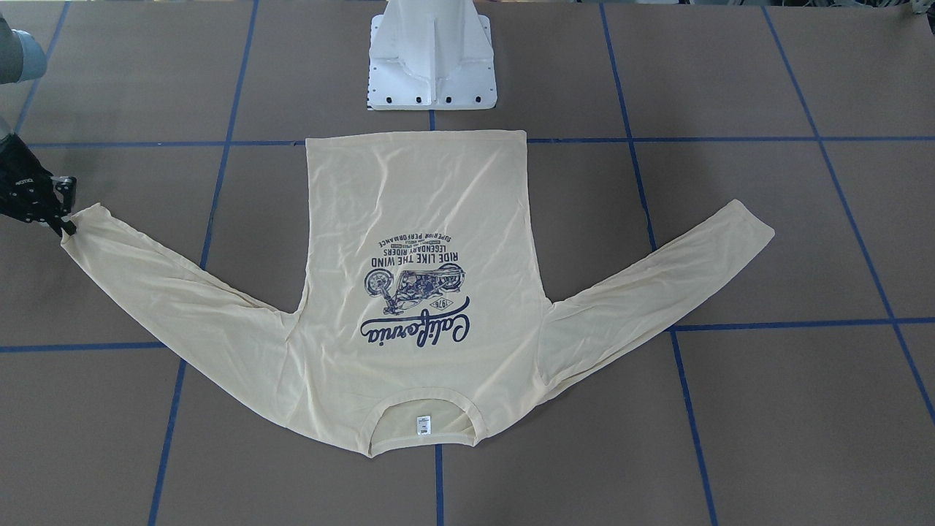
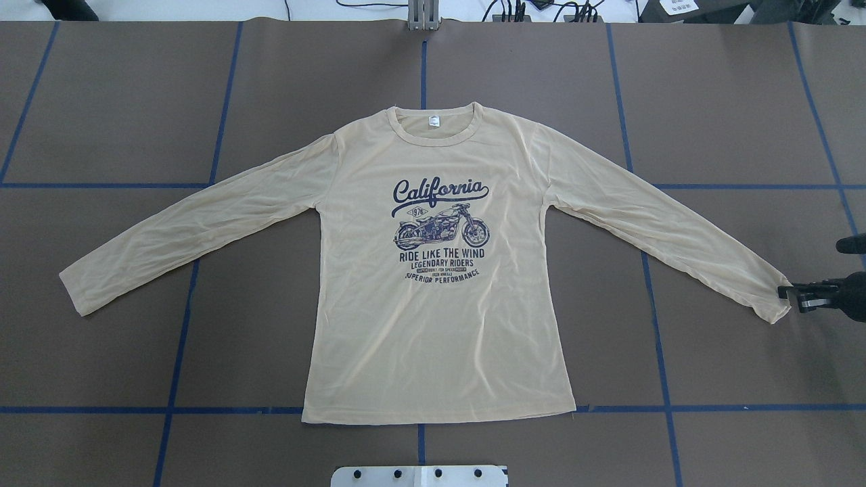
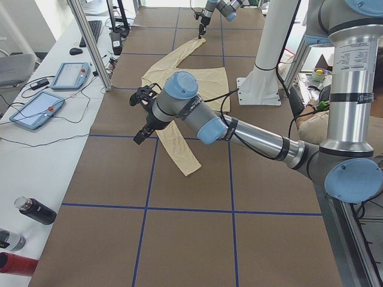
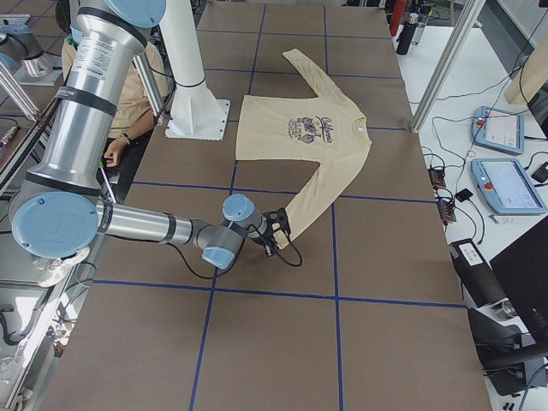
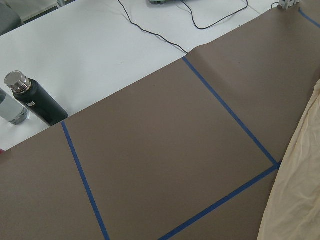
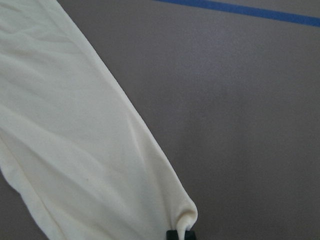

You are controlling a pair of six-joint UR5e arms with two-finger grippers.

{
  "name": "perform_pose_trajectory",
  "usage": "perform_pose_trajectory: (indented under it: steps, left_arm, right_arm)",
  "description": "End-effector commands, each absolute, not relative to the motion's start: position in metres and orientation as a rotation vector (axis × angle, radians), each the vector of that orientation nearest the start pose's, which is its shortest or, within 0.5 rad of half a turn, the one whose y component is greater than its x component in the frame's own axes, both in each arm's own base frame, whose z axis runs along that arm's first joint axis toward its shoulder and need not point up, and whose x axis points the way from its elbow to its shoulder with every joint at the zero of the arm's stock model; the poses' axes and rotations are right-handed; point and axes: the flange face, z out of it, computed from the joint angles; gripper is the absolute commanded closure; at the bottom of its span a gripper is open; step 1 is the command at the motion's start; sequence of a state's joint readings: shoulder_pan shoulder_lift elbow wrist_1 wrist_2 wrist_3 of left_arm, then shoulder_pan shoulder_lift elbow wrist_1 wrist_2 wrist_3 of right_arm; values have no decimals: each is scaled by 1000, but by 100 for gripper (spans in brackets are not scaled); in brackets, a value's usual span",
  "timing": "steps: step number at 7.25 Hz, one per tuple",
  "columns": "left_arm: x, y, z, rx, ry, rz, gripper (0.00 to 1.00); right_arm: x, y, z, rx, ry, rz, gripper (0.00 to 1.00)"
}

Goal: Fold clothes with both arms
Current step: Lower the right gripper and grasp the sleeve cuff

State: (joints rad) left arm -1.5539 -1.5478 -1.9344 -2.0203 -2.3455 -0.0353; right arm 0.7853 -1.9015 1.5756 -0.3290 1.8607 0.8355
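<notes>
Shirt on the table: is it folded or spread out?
Spread out. The shirt lies flat, print up, both sleeves stretched sideways; the right gripper pinches one cuff.

T-shirt (image 2: 433, 338) is reading as thin matt cloth (lightly creased); table cover (image 2: 135, 101) is looking like matt paper; left arm (image 3: 257, 137), smooth metal.

Robotics lab — 2 teach pendants (image 4: 508, 184), tape-gridded table (image 2: 108, 108).
</notes>
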Motion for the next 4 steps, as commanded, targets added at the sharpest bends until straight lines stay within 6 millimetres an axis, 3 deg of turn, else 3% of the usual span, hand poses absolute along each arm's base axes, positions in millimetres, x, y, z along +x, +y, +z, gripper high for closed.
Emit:
perform_pose_trajectory:
  steps: [1, 3, 4]
  left_arm:
    - [-56, -482, 436, 730, 752, 289, 0]
    - [-56, -482, 436, 730, 752, 289, 0]
    - [-56, -482, 436, 730, 752, 289, 0]
  right_arm:
    - [-189, -338, 654, 455, -864, -96, 100]
    - [-193, -346, 620, 490, -909, -103, 100]
    - [-195, -373, 589, 515, -904, -66, 100]
